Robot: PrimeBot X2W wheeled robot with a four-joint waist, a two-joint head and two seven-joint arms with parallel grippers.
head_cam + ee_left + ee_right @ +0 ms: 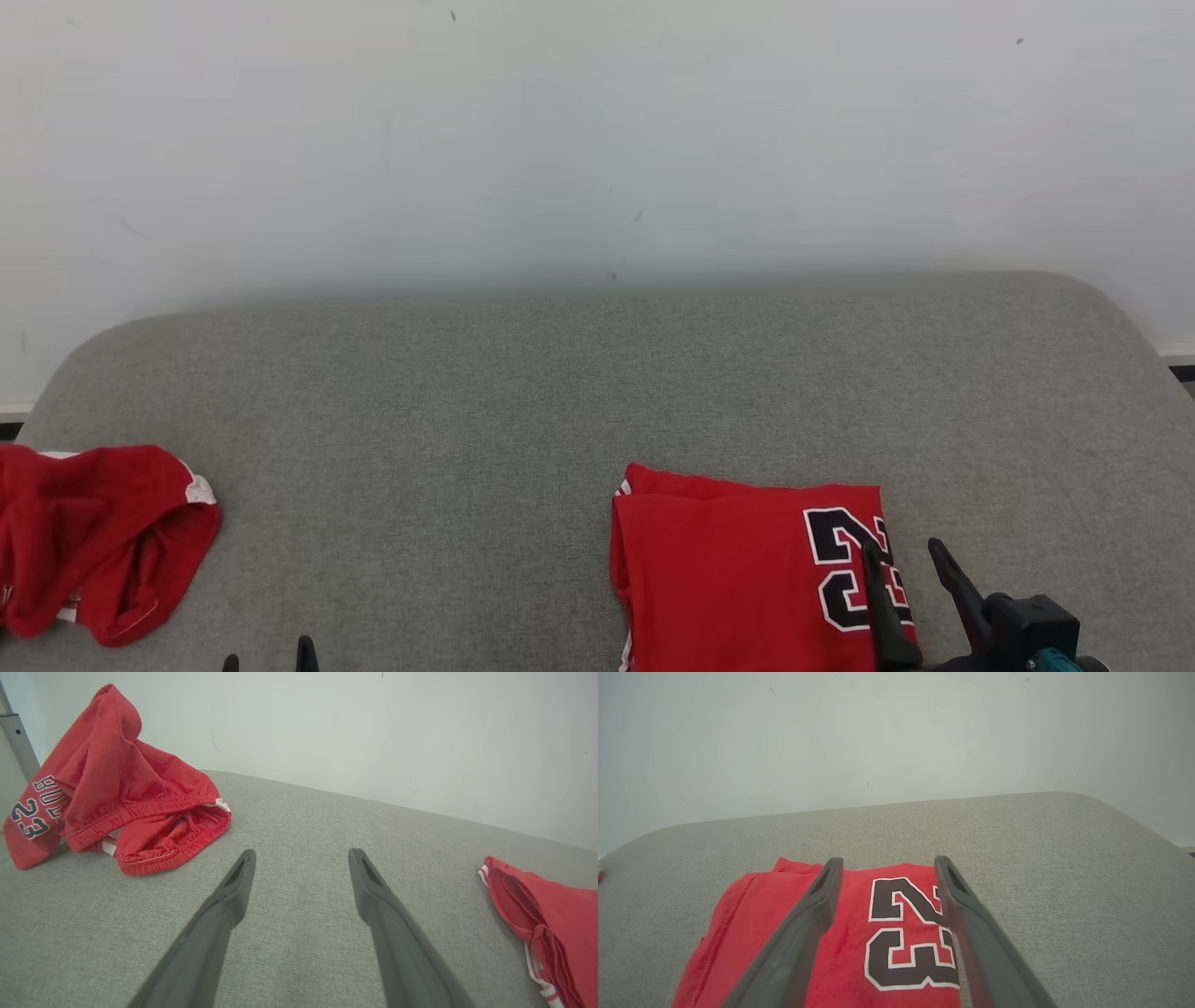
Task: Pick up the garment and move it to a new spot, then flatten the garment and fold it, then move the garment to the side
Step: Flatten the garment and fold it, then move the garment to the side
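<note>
Garment, folded [747, 579] — red cloth with a dark numeral 23 outlined in white, lying as a flat rectangle on the grey padded surface [597, 373], against the near edge and right of the middle. Its stacked layers are showing along its left side.

Right gripper [904, 551] — released, fingers standing wide, grasping nothing. It is hanging over the numeral end of the fold, one finger crossing the numeral and the other lying over bare surface just beside the garment's right edge. Whether the tips are touching the cloth cannot be told.

Left gripper [302, 856] — also released and empty, pointing across bare surface at the near edge, between the two garments.

Second garment [93, 541] — red, elastic-waisted, crumpled in a heap at the left edge, well apart from the fold.

Step in hand, as a judgement: the folding is looking complete, so the shift to the side is what is being set up. Doing it well is likely depending on catching every layer in one pinch at the right edge rather than only the top sheet. Sliding low along the surface, instead of lifting high, is probably keeping the fold from opening. The risk is sitting at the loose left side, where the layers are free to drag and spread.
</note>
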